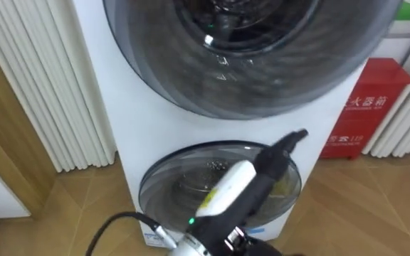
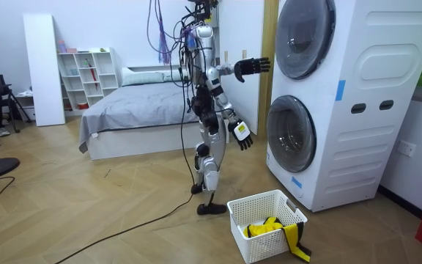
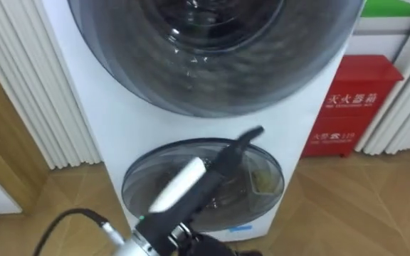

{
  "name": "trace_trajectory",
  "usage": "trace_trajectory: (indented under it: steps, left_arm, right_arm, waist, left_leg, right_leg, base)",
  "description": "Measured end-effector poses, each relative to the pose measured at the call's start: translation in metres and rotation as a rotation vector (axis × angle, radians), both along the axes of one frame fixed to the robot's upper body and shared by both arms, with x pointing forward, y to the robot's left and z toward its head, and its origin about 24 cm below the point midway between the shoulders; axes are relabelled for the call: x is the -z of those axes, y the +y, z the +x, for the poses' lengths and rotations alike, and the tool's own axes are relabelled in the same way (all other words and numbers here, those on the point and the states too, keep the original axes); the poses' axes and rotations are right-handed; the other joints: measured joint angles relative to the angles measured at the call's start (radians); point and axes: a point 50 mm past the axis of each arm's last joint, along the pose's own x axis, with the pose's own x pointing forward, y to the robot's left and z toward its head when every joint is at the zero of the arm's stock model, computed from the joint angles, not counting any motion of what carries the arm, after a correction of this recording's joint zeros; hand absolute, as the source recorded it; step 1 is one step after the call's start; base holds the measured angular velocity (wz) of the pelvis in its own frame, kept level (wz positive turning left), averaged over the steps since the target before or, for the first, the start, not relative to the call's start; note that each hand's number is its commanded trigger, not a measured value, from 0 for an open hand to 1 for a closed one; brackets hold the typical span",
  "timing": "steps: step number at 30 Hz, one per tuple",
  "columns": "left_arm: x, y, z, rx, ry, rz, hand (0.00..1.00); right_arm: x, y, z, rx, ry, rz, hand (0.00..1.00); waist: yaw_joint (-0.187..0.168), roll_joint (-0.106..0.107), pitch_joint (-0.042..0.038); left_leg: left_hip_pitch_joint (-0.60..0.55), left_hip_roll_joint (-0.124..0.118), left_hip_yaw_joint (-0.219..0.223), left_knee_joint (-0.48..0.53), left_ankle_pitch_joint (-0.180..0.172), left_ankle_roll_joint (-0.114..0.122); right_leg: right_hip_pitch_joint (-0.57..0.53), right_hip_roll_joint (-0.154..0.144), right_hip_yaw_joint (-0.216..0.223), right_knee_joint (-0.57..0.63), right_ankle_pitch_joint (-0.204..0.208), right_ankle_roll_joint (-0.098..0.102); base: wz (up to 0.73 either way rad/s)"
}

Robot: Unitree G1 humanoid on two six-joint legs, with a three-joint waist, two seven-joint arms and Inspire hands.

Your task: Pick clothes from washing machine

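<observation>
the robot stands upright on the wooden floor, facing the front of the white washing machine, with a bed behind it.

machine: two round glass doors are stacked on the front. the upper door and the lower door both lie flat against the front in the room view. a yellowish patch shows on the glass of the lower door; it is a reflection of the basket with the yellow clothes.

left hand: raised forward at the level of the upper door and near it, apart from the glass. the fingers are straight and spread wide and hold nothing. in the eye views this arm enters from below and its dark tip lies over the top edge of the lower door.

right hand: lowered beside the hip, near the lower door and apart from it. the fingers hang loose and hold nothing.

clothes: the yellow clothes lie in a white basket on the floor, just beside the base of the machine and near the robot's feet. a dark strip hangs over the basket's near corner.

a red cabinet stands at the robot's right of the machine.
</observation>
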Motion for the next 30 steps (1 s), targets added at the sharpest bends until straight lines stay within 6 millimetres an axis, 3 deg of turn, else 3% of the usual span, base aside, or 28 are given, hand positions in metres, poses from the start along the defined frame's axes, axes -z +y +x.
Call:
trace_trajectory:
  steps: [4, 10, 13, 15, 16, 18, 19, 21, 24, 25, 27, 30]
  left_arm:
    - [0.015, -0.003, -0.002, 0.026, 0.050, 0.045, 0.00]
    - [0.069, 0.015, 0.003, -0.048, 0.221, 0.211, 0.00]
    - [0.107, 0.043, 0.004, -0.149, 0.358, 0.312, 0.00]
    - [0.140, 0.080, -0.003, -0.282, 0.493, 0.408, 0.00]
    - [0.147, 0.090, -0.007, -0.318, 0.524, 0.429, 0.00]
    - [0.175, 0.131, -0.025, -0.477, 0.659, 0.496, 0.00]
    - [0.181, 0.142, -0.031, -0.529, 0.696, 0.508, 0.00]
    - [0.202, 0.184, -0.061, -0.747, 0.839, 0.556, 0.00]
    - [0.214, 0.221, -0.103, -0.972, 0.970, 0.598, 0.00]
    - [0.215, 0.225, -0.111, -1.004, 0.991, 0.612, 0.00]
    - [0.222, 0.237, -0.147, -1.108, 1.092, 0.673, 0.00]
    - [0.228, 0.235, -0.176, -1.148, 1.222, 0.721, 0.00]
  right_arm:
    - [-0.006, 0.007, 0.011, -0.021, -0.051, 0.026, 0.00]
    - [-0.004, 0.005, 0.008, -0.012, -0.024, 0.027, 0.00]
    - [-0.002, 0.002, 0.001, 0.015, -0.012, 0.030, 0.00]
    - [0.001, -0.003, -0.011, 0.065, 0.007, 0.032, 0.00]
    - [0.001, -0.005, -0.014, 0.075, 0.012, 0.033, 0.00]
    - [0.005, -0.012, -0.030, 0.133, 0.043, 0.022, 0.00]
    - [0.006, -0.013, -0.034, 0.145, 0.052, 0.022, 0.00]
    - [0.007, -0.018, -0.039, 0.184, 0.071, 0.018, 0.00]
    - [0.007, -0.026, -0.047, 0.235, 0.085, 0.011, 0.00]
    - [0.008, -0.027, -0.050, 0.242, 0.094, 0.010, 0.00]
    - [0.010, -0.028, -0.056, 0.260, 0.123, 0.014, 0.00]
    - [0.012, -0.029, -0.063, 0.301, 0.155, 0.024, 0.00]
  waist:
    - [-0.021, 0.000, 0.0000]
    - [-0.017, -0.001, -0.0004]
    - [-0.009, 0.000, -0.0010]
    - [0.012, -0.001, -0.0029]
    - [0.014, -0.002, -0.0036]
    - [0.050, 0.001, -0.0049]
    - [0.059, 0.003, -0.0058]
    - [0.071, 0.005, -0.0070]
    - [0.100, 0.013, -0.0119]
    - [0.109, 0.015, -0.0115]
    - [0.127, 0.024, -0.0147]
    - [0.149, 0.025, -0.0161]
  left_leg:
    - [0.004, 0.005, 0.022, -0.006, -0.002, -0.003]
    - [0.017, 0.010, 0.035, -0.006, -0.010, -0.010]
    - [0.017, 0.014, 0.035, -0.006, -0.012, -0.014]
    - [0.022, 0.017, 0.037, -0.006, -0.016, -0.021]
    - [0.023, 0.018, 0.037, -0.006, -0.017, -0.022]
    - [0.033, 0.026, 0.038, -0.007, -0.022, -0.029]
    - [0.035, 0.028, 0.038, -0.007, -0.023, -0.032]
    - [0.043, 0.031, 0.036, -0.008, -0.027, -0.037]
    - [0.061, 0.037, 0.038, -0.012, -0.031, -0.043]
    - [0.069, 0.038, 0.038, -0.012, -0.032, -0.044]
    - [0.086, 0.045, 0.037, -0.012, -0.043, -0.047]
    - [0.096, 0.045, 0.037, -0.011, -0.049, -0.047]
  right_leg:
    - [-0.010, 0.004, 0.008, 0.001, 0.000, 0.000]
    - [-0.007, 0.016, 0.011, 0.002, 0.000, -0.001]
    - [-0.007, 0.020, 0.012, 0.000, -0.003, -0.005]
    - [-0.006, 0.025, 0.014, 0.001, -0.007, -0.013]
    - [-0.005, 0.025, 0.012, 0.002, -0.009, -0.017]
    - [0.001, 0.033, 0.008, 0.001, -0.011, -0.020]
    - [0.004, 0.036, 0.009, 0.000, -0.011, -0.020]
    - [0.009, 0.040, 0.005, 0.000, -0.017, -0.029]
    - [0.017, 0.047, 0.008, -0.001, -0.017, -0.030]
    - [0.024, 0.048, 0.008, -0.001, -0.017, -0.030]
    - [0.045, 0.055, 0.007, -0.003, -0.018, -0.030]
    - [0.047, 0.055, 0.007, -0.003, -0.020, -0.031]
  base:
    - [-0.20]
    - [-0.09]
    - [-0.05]
    - [-0.11]
    - [-0.06]
    - [-0.11]
    - [-0.08]
    - [0.00]
    - [-0.11]
    - [-0.09]
    - [-0.02]
    - [-0.03]
